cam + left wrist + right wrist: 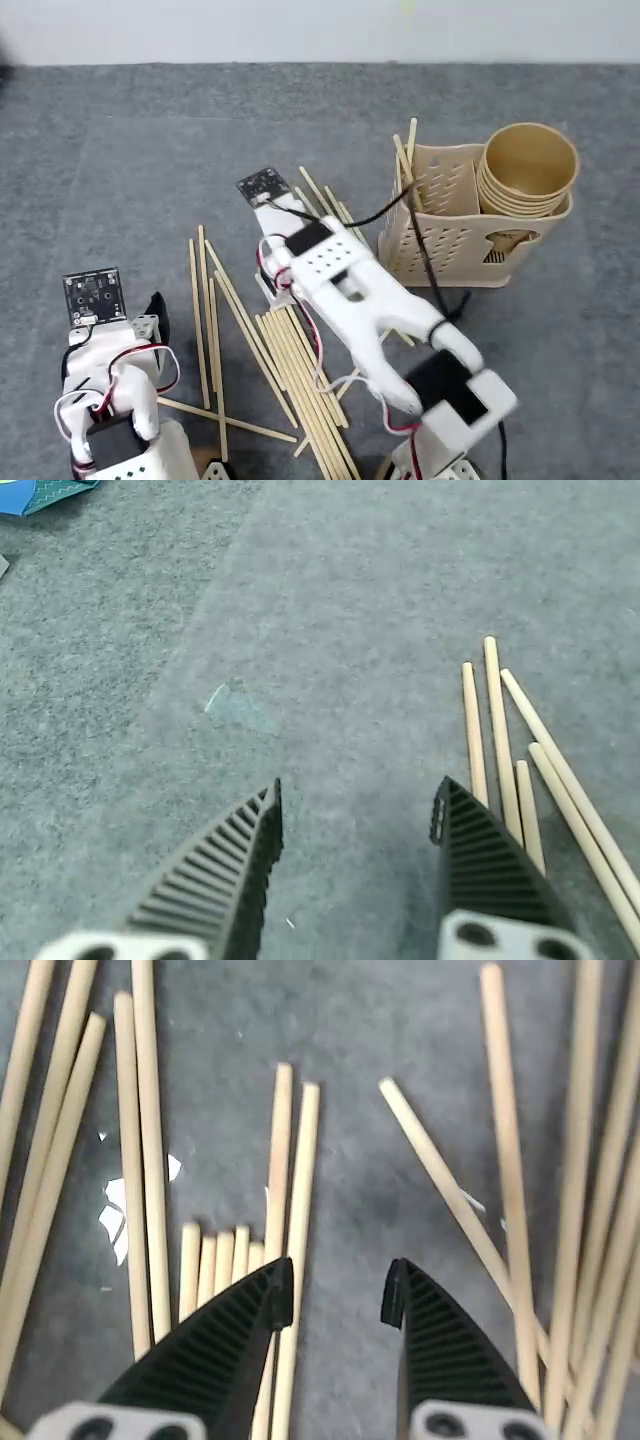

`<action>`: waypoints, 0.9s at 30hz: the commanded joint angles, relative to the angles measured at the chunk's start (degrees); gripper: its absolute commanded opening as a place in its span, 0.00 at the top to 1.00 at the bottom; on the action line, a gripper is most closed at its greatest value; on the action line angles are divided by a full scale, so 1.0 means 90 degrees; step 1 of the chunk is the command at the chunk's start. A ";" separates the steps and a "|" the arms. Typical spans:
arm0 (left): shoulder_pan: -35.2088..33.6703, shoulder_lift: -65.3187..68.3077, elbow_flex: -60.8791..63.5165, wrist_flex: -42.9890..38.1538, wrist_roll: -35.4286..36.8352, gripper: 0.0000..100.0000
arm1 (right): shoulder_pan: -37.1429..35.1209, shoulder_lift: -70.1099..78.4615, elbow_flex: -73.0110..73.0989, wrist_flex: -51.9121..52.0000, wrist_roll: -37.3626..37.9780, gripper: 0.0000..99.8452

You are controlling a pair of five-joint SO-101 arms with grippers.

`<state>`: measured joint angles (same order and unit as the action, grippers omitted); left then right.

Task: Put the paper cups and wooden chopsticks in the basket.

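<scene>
**Fig.** Stacked paper cups (pixel 528 165) stood in the right compartment of the perforated basket (pixel 450 250) at far right. Leaning chopsticks (pixel 411 140) occupied its left compartment. Loose wooden chopsticks (pixel 290 365) lay scattered on the grey mat (pixel 120 150) at centre. The right gripper (pixel 340 1290) hung just above them, jaws moderately apart, holding nothing. The left gripper (pixel 360 800), at near left, gaped wide over the mat beside some chopstick ends.
</scene>
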<state>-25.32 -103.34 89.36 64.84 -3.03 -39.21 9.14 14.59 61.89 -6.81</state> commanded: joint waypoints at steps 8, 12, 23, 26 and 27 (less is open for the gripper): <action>0.0000 -0.0098 -0.0063 -0.0117 0.0000 0.77 | -0.0073 0.1548 -0.1651 -0.0034 -0.0039 0.84; 0.0000 -0.0098 -0.0063 -0.0117 0.0000 0.77 | -0.0210 0.1744 -0.1739 -0.0034 -0.0049 0.84; 0.0000 -0.0098 -0.0063 -0.0117 0.0000 0.77 | -0.0249 0.1226 -0.1758 0.0054 -0.0020 0.84; 0.0000 -0.0098 -0.0063 -0.0117 0.0000 0.77 | -0.0337 0.0952 -0.1758 0.0259 -0.0059 0.84; 0.0000 -0.0098 -0.0063 -0.0127 0.0000 0.77 | -0.0386 0.0904 -0.1758 0.0317 -0.0059 0.84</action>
<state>-25.32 -103.34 89.36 64.84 -3.03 -41.41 22.51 1.41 63.12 -6.81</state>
